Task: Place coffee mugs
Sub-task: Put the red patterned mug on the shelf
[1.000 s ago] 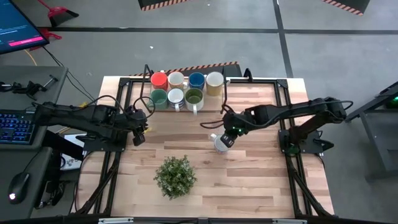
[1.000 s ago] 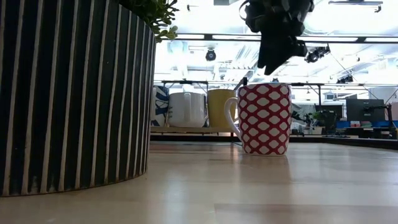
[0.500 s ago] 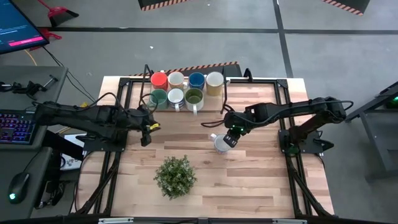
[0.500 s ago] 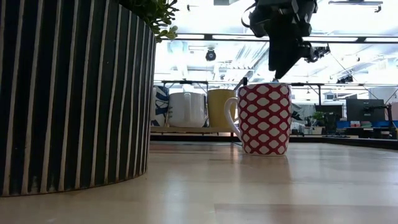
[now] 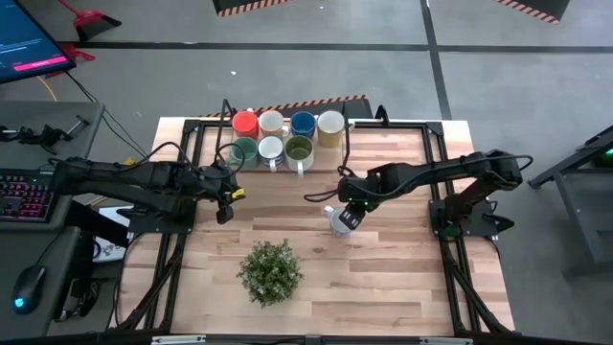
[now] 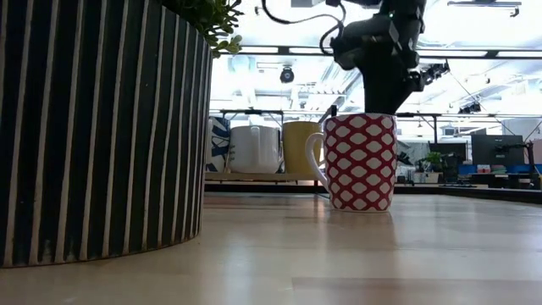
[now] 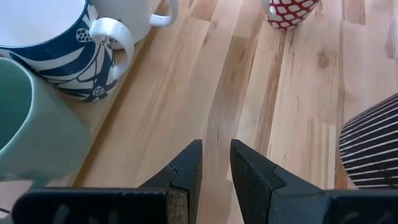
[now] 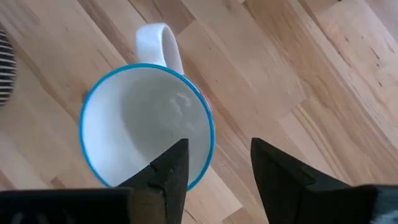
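A red-and-white patterned mug (image 5: 338, 224) (image 6: 362, 161) stands upright on its base at the table's middle, its handle (image 8: 160, 42) toward the far left. My right gripper (image 5: 349, 213) (image 8: 217, 149) hangs open over it, pointing down. One finger is over the hollow and one is outside the blue rim (image 8: 210, 127), with space showing on both sides. Several mugs (image 5: 285, 136) stand in two rows at the far edge. My left gripper (image 5: 227, 201) (image 7: 216, 149) hovers left of centre, narrowly open, with nothing between its fingers.
A bushy plant (image 5: 270, 271) in a striped pot (image 6: 93, 127) stands near the front, left of the patterned mug. Black frame rails (image 5: 192, 172) run along the table's left, right and far sides. Bare wood lies between the mug rows and the patterned mug.
My right gripper has sunk toward the patterned mug until its fingers reach the level of the rim; the mug has stayed in place. My left gripper has shifted a little toward the table's right edge.
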`<state>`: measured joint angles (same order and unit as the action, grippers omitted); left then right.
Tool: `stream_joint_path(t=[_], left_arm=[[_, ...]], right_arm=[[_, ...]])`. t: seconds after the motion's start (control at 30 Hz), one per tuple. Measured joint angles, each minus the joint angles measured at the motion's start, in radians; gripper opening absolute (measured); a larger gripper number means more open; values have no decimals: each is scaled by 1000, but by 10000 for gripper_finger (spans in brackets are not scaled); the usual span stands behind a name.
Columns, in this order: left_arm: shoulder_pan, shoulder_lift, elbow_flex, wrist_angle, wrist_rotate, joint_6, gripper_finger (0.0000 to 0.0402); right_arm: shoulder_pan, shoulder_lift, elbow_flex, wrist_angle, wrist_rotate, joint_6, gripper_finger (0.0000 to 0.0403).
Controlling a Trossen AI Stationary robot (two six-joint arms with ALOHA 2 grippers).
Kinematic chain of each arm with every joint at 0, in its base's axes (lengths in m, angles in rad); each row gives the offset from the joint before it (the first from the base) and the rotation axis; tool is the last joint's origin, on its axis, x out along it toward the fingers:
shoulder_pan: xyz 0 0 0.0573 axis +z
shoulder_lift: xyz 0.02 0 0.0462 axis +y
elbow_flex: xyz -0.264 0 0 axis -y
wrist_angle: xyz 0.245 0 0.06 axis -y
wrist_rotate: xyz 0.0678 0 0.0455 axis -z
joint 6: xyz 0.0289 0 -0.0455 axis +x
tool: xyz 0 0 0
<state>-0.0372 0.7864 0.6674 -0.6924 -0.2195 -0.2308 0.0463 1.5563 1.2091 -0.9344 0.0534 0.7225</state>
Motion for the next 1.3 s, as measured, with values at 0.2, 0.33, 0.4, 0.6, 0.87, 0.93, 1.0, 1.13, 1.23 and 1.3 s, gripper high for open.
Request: stream_joint_path(t=[0.2, 0.33, 0.4, 0.6, 0.87, 0.93, 1.0, 1.13, 1.23, 1.3], left_arm=[[0, 0, 0, -1, 0, 13, 74], [0, 0, 0, 0, 0, 25, 74], [0, 0, 0, -1, 0, 25, 74], [0, 0, 0, -2, 0, 26, 74], [0, 0, 0, -4, 0, 25, 74], [0, 0, 0, -4, 0, 25, 74], [0, 0, 0, -4, 0, 25, 74], [0, 0, 0, -4, 0, 25, 74], [0, 0, 0, -4, 0, 25, 74], [0, 0, 0, -4, 0, 24, 74]], right_arm=[[0, 49, 0, 2, -9, -5, 151], [0, 83, 0, 10, -5, -5, 151], [0, 98, 0, 22, -5, -5, 151], [0, 137, 0, 91, -5, 0, 151], [0, 176, 0, 116, -5, 4, 99], [0, 180, 0, 116, -3, 17, 67], [0, 180, 0, 123, -3, 19, 28], [0, 181, 0, 149, 29, 19, 11], [0, 181, 0, 156, 63, 38, 4], [-1, 181, 0, 185, 96, 49, 4]])
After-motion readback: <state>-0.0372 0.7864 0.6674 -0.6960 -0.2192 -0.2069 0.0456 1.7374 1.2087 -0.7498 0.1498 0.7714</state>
